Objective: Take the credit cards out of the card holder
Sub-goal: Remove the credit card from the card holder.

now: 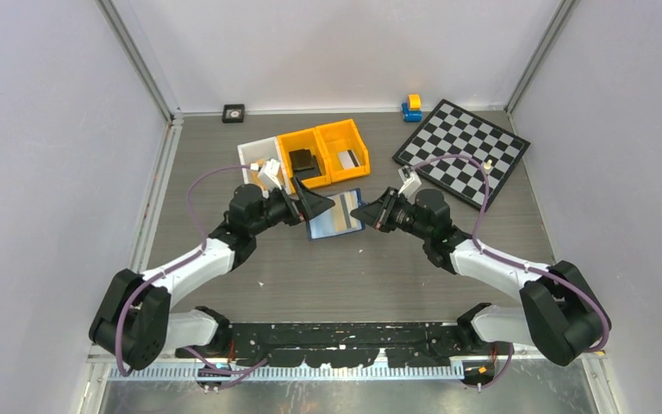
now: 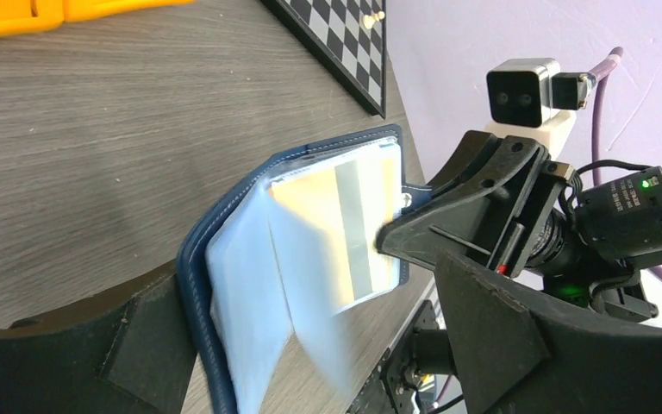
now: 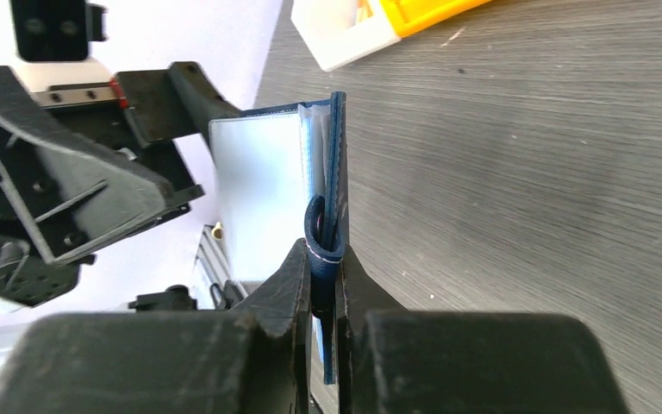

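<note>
On the grey wood-grain table (image 1: 353, 276), one white bin (image 1: 248, 153) sits leftmost. The left gripper (image 1: 313, 204) is just in front of it, its two broad black fingers (image 2: 138, 354) spread wide and gripping nothing. Two orange plastic bins (image 1: 353, 134) stand side by side behind. One holder (image 2: 241, 302) lies open between the two grippers, with a stitched navy cover and pale glossy sleeves inside. One flat tan card (image 2: 319, 224) with a silver stripe shows in a sleeve; another card, white with a dark stripe, is in the right orange bin. The right gripper (image 3: 326, 289) is pinched tight on the holder's navy edge. Farther right are one small blue-and-yellow toy (image 1: 411, 107) and one square checkerboard (image 1: 464, 151).
</note>
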Motion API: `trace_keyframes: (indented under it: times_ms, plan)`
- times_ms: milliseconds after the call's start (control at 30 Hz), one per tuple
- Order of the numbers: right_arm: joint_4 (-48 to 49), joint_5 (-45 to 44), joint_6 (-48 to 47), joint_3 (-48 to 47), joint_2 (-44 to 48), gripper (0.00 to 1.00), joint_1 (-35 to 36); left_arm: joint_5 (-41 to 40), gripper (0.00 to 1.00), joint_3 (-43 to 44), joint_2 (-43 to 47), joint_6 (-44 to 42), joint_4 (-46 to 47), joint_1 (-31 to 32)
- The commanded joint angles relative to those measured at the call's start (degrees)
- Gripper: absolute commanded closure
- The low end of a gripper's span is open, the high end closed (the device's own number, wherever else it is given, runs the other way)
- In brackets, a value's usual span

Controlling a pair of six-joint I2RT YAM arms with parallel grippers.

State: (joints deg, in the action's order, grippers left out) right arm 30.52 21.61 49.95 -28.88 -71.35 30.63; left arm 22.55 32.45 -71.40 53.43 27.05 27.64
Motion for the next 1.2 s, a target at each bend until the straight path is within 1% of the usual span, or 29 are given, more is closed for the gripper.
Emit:
trace_keyframes:
  times_ms: [0, 100, 200, 233, 400, 533, 600, 800, 900, 933, 967, 1033, 1100, 1167]
  plan:
    - [-4.41, -5.02, -4.03, -4.22, 2.74, 1.00, 1.24, -2.55, 0.00, 1.83, 2.11, -2.56, -2.98, 0.04]
    - [-7.62, -7.27, -6.06, -5.33, 3.36, 0.99, 2.50, -1.01, 0.00, 2.73, -0.55, -2.50, -2.63, 0.34]
    - [-7.52, -7.63, -6.19, -5.32, 3.50, 0.99, 2.94, 2.25, 0.00, 4.29, -4.18, -1.86, -1.24, 0.75]
    - [-7.37, -7.63, -6.06, -5.26, 3.50, 1.00, 2.94, 2.94, 0.02, 4.39, -5.09, -1.50, -0.74, 0.72]
    - [-5.02, -6.66, -4.74, -4.63, 3.22, 1.00, 2.96, 3.74, 0.20, 4.42, -6.58, -1.05, 0.39, 0.66]
    - [-0.61, -4.14, -2.61, -3.57, 1.95, 1.00, 2.79, 4.67, 0.33, 3.97, -7.03, -0.17, 2.59, 0.66]
    - [2.14, -2.89, -1.07, -2.77, 1.26, 0.99, 2.37, 5.08, 0.41, 3.94, -7.33, 0.17, 3.47, 0.66]
    - [9.45, 0.99, 3.97, -0.76, -0.97, 0.99, -0.70, 5.67, 0.56, 3.63, -7.09, 0.45, 4.92, 0.57]
    - [12.22, 2.95, 5.36, -0.82, -2.71, 1.00, -1.05, 5.84, 0.74, 3.82, -7.17, 0.38, 4.83, 0.49]
    - [13.06, 3.47, 5.90, -0.70, -3.20, 0.99, -1.18, 5.80, 0.79, 3.89, -7.22, 0.32, 4.45, 0.41]
    - [13.94, 3.85, 6.37, -0.54, -3.52, 0.95, -1.31, 5.68, 0.83, 4.07, -7.12, 0.15, 3.77, 0.40]
    - [15.64, 4.17, 7.04, -0.08, -3.85, 0.83, -1.70, 5.27, 0.88, 4.33, -6.96, -0.07, 2.52, 0.32]
    - [15.94, 4.03, 7.47, 0.26, -3.80, 0.78, -2.02, 5.07, 0.91, 4.21, -6.78, -0.01, 2.31, 0.18]
    - [15.97, 3.90, 7.76, 0.47, -3.63, 0.77, -2.31, 4.97, 0.93, 4.13, -6.65, 0.01, 2.25, 0.02]
